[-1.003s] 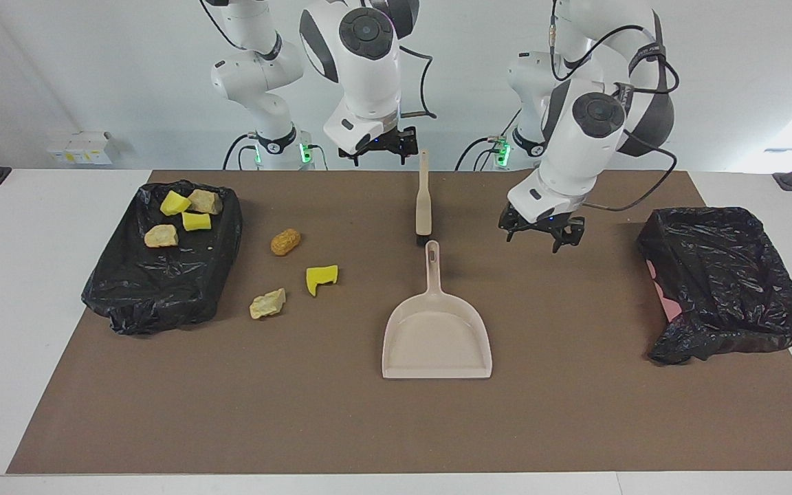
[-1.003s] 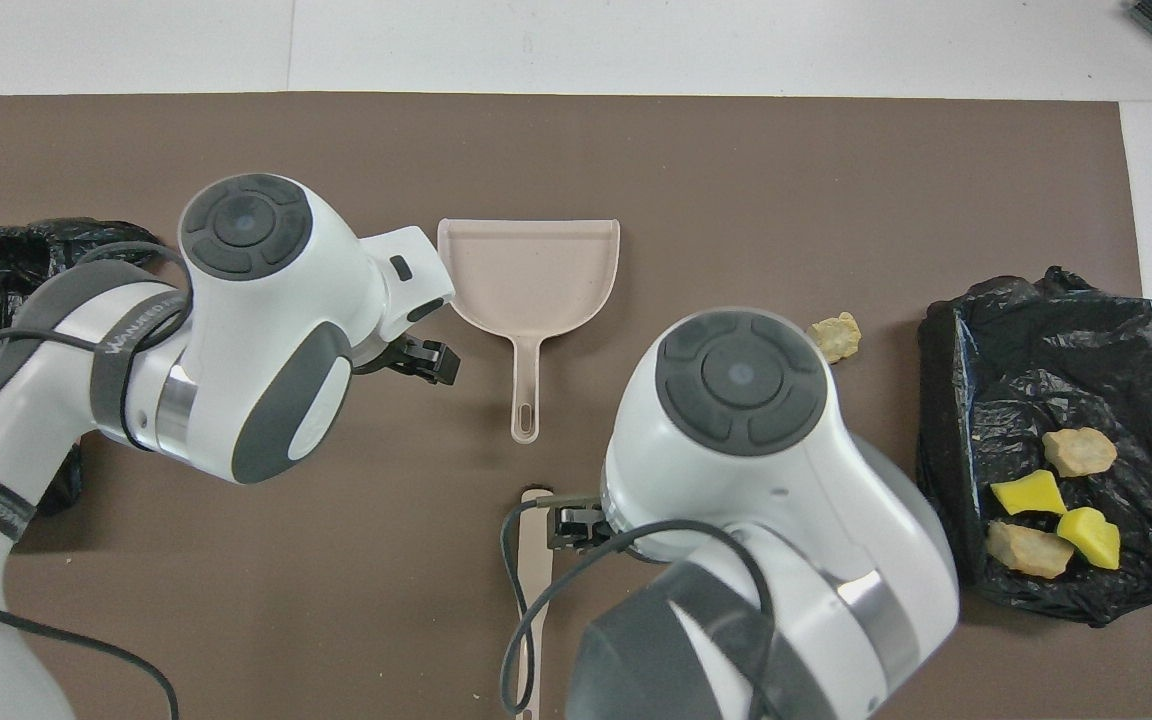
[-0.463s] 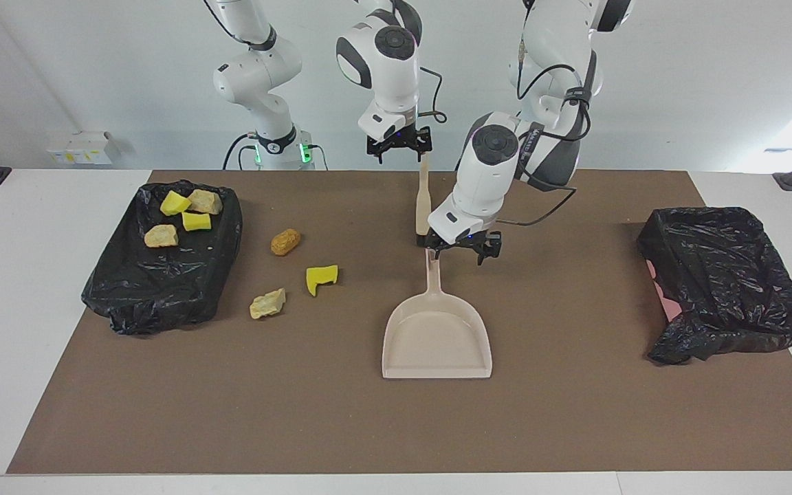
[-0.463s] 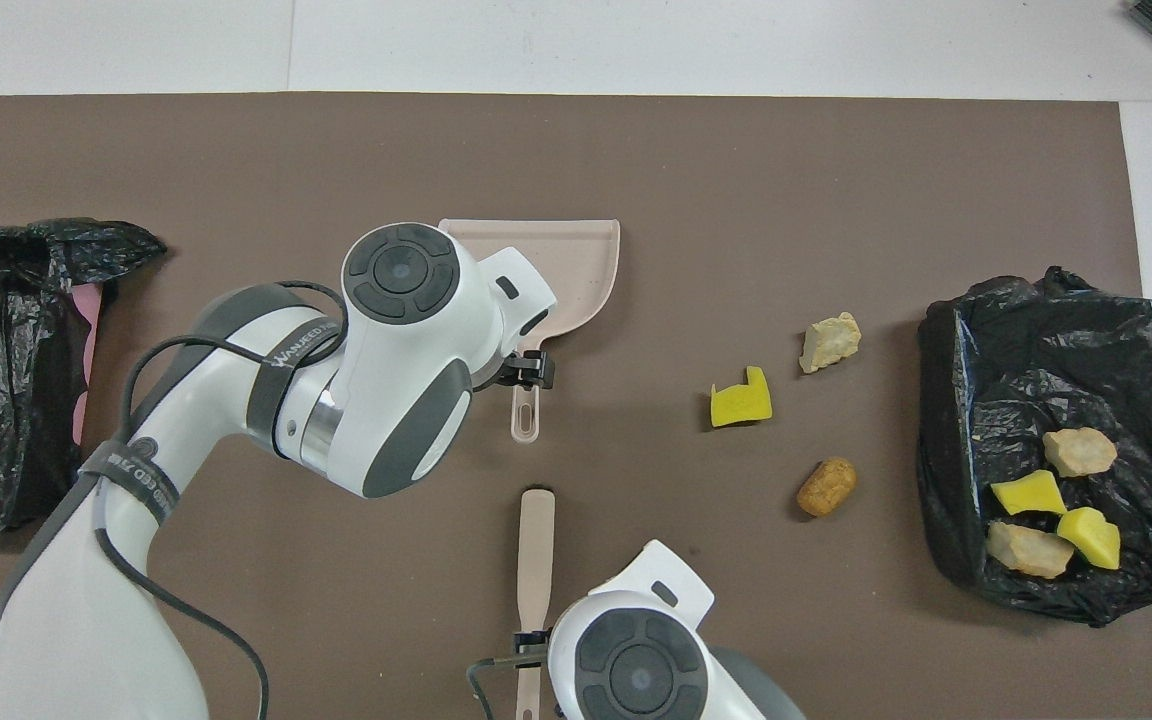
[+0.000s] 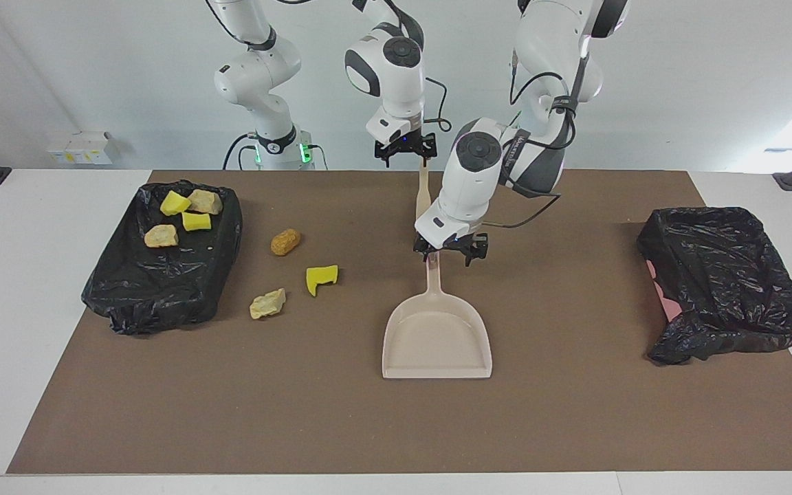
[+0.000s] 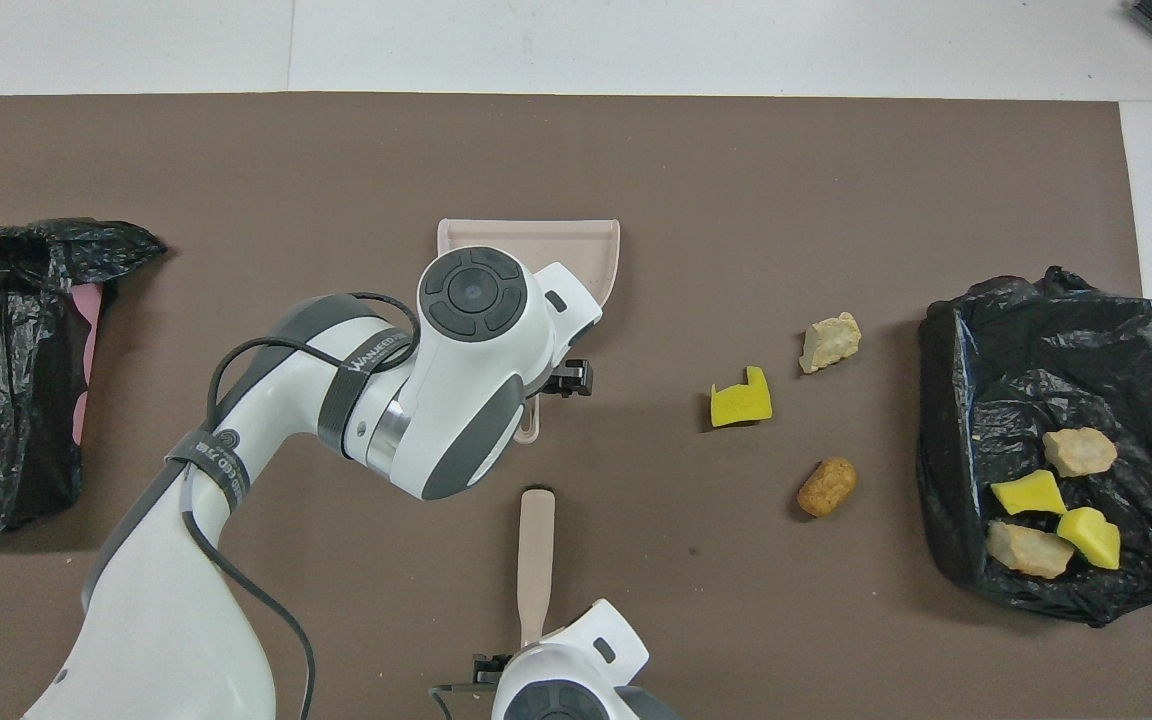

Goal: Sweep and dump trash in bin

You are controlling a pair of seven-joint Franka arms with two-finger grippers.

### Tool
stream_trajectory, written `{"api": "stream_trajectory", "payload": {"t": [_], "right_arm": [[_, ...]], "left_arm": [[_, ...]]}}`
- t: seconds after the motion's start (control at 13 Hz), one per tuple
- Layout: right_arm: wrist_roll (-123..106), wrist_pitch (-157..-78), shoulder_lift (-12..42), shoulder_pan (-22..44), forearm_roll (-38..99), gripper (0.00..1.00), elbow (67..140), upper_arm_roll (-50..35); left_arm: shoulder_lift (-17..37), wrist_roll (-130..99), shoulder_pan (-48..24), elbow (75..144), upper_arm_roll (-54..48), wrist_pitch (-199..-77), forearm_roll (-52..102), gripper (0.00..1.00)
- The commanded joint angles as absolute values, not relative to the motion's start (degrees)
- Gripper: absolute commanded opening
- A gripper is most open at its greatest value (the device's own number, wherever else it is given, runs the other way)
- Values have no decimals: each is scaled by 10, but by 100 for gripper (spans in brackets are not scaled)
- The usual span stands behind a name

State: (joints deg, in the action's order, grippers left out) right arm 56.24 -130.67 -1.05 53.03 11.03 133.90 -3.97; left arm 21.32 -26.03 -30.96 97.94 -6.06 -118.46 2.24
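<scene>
Brown mat on white table: sweeping not begun. Trash: 7 scraps total, 3 loose on mat toward right arm's end, i.e. brown peanut-shaped lump, yellow sponge chunk, beige rock-like lump; 4 on black bag-lined bin. 2nd black-bagged bin apparently empty. Left gripper, fingers apart, over beige plastic dustpan handle; right gripper, fingers apart, over beige brush handle. 1 pan, 1 brush, 2 bins.

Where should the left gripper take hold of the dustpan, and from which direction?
Probably by the handle, from above. The dustpan lies flat on the mat, its narrow handle pointing toward the robots and its wide pan away from them. The handle looks slim enough to fit between the fingers; the pan is too broad. The left gripper hangs open over the handle's end.
</scene>
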Motion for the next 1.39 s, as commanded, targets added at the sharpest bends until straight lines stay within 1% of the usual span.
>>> {"api": "stream_trajectory", "payload": {"t": [0.0, 0.08, 0.15, 0.23, 0.31, 0.39, 0.46, 0.54, 0.62, 0.69, 0.77, 0.85, 0.93, 1.0, 1.08, 1.31], "right_arm": [[566, -1317, -4, 535, 125, 100, 1336, -38], [561, -1319, -4, 535, 124, 97, 1336, -38], [552, -1319, -4, 536, 125, 90, 1336, -38], [548, -1319, -4, 536, 125, 80, 1335, -40], [548, -1319, -4, 537, 125, 67, 1333, -40], [554, -1319, -3, 537, 125, 53, 1332, -40], [555, -1319, -3, 537, 125, 43, 1332, -40], [555, -1319, -3, 537, 125, 38, 1331, -40], [555, -1319, -3, 537, 125, 27, 1331, -41], [556, -1319, -3, 538, 125, 10, 1329, -41], [557, -1318, -3, 542, 126, 0, 1327, -41], [557, -1311, -7, 543, 126, 0, 1322, -41], [556, -1309, -17, 541, 127, 0, 1319, -40], [556, -1296, -40, 537, 127, 0, 1320, -40], [556, -1260, -61, 531, 127, 0, 1319, -38], [544, -1128, -139, 474, 121, 0, 1319, -38]], "left_arm": [[220, -279, -321, 978, -51, -1194, 19, 81], [220, -300, -323, 986, -51, -1202, 20, 78], [219, -303, -322, 987, -51, -1202, 20, 71], [219, -302, -322, 985, -51, -1200, 20, 60], [220, -302, -322, 986, -52, -1201, 20, 50], [220, -301, -322, 988, -52, -1203, 20, 47], [220, -301, -322, 991, -52, -1207, 20, 46], [221, -301, -322, 995, -52, -1210, 21, 46], [221, -301, -322, 996, -52, -1210, 21, 47], [221, -303, -321, 996, -52, -1210, 22, 47], [221, -304, -321, 998, -52, -1210, 25, 47], [220, -305, -320, 1001, -52, -1212, 25, 46], [221, -304, -319, 999, -52, -1209, 25, 24], [221, -303, -318, 997, -52, -1209, 25, 0], [220, -303, -316, 991, -52, -1203, 25, 0], [213, -297, -309, 981, -47, -1202, 24, 0]]}}
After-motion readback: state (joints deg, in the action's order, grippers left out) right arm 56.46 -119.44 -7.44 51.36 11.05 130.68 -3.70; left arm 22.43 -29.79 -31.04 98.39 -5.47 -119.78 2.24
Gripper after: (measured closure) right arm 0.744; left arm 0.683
